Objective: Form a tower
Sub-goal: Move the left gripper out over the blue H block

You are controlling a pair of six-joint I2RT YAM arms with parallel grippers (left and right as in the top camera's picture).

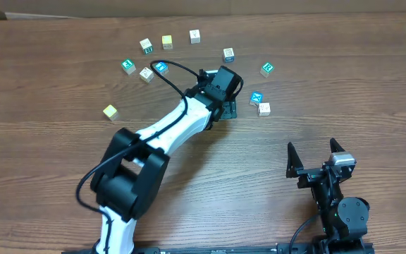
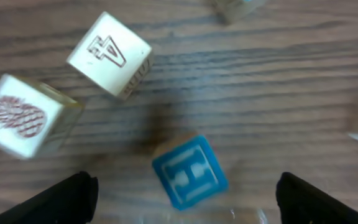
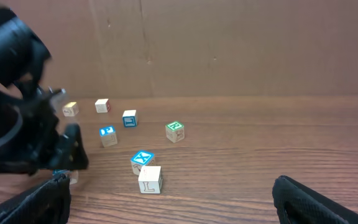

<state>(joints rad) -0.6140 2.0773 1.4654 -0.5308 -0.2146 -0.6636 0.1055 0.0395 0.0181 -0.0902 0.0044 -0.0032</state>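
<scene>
The left gripper point(image 1: 228, 106) hangs over the middle of the tabletop, a little toward the far edge. Its jaws stand wide on both sides of a single cube and do not touch it. Only the blue H top face shows, and no other cube is under it. I cannot tell whether the step is the reach to grasp the cube or the letting go. Either way it is best to go straight down or up, with no side move, so that no finger brushes the cube. A loose cube marked 4 point(image 2: 109, 55) lies near. The right gripper point(image 1: 311, 147) rests wide open by the near right corner.
</scene>
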